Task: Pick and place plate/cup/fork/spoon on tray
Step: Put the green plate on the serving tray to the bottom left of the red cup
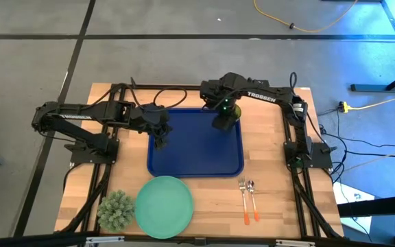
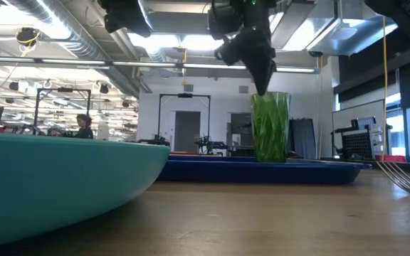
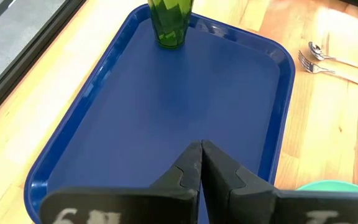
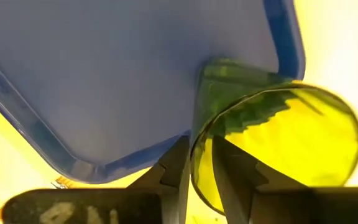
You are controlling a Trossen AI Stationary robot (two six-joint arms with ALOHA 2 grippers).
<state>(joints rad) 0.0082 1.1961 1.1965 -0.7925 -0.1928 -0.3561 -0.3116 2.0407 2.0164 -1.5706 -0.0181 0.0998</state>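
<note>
The olive-green cup (image 2: 270, 128) stands upright on its base in the far right corner of the dark blue tray (image 1: 195, 147). It also shows in the left wrist view (image 3: 169, 22). My right gripper (image 4: 201, 168) comes down on the cup's rim and is part open. My left gripper (image 3: 201, 163) is shut and empty, hovering over the tray's left part (image 1: 160, 140). The mint-green plate (image 1: 164, 206) lies on the table near the front edge. The fork (image 1: 243, 199) and spoon (image 1: 252, 199) lie side by side to the right of the plate. My right gripper is just above the cup's rim (image 4: 197, 149), not gripping it. The fingers come from above, pointing down. The cup is upright, with its base (image 2: 270, 159) on the tray.
A spiky grey-green ball-shaped plant (image 1: 115, 210) sits at the table's near left, beside the plate. Both arm bases and their cables stand on the table left and right of the tray. People and equipment show in the room beyond.
</note>
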